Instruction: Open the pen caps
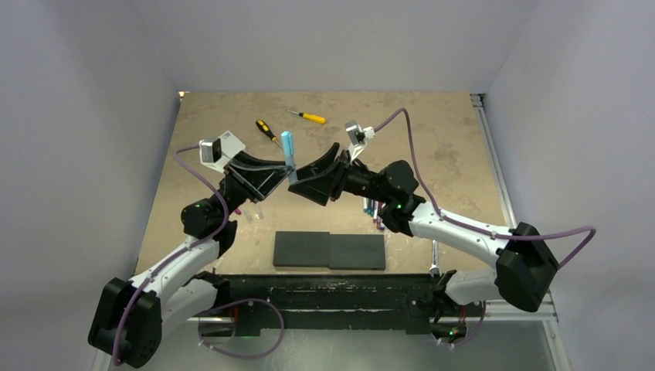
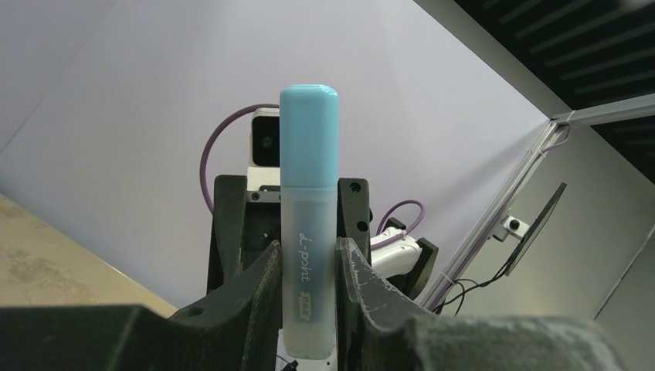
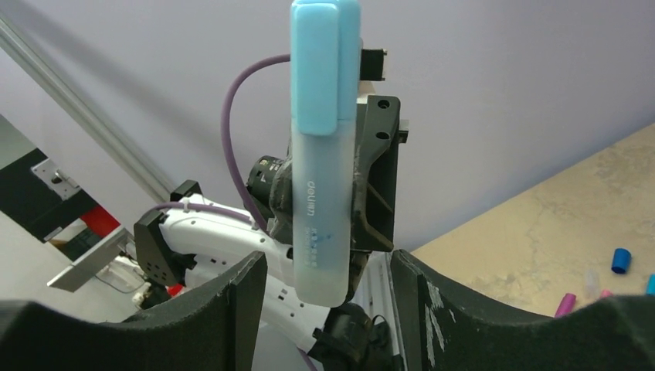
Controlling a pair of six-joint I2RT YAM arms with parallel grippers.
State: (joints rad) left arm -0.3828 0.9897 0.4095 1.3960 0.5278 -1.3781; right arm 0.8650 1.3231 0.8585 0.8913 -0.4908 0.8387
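The left claw (image 2: pixel 309 255) is clamped on a highlighter's (image 2: pixel 307 224) translucent barrel, holding it upright above mid-tabletop (image 1: pixel 432 139) so the light-blue cap (image 2: pixel 309 135) stands free. The right claw (image 3: pixel 328 267) gapes wide and empty just beside it, probably to take the barrel's lower end.

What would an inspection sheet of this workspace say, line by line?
Surface: tan tabletop, mottled.
Job's things: light blue pen upright, light blue cap on; more pens lying by the right arm.
Clutter: yellow screwdriver, black-and-yellow screwdriver, far side; dark slab near the bases.
Grippers: left gripper shut on the pen barrel; right gripper open, close to it.
Cables: purple cables along both arms.
Surroundings: plain walls; metal rail at right.
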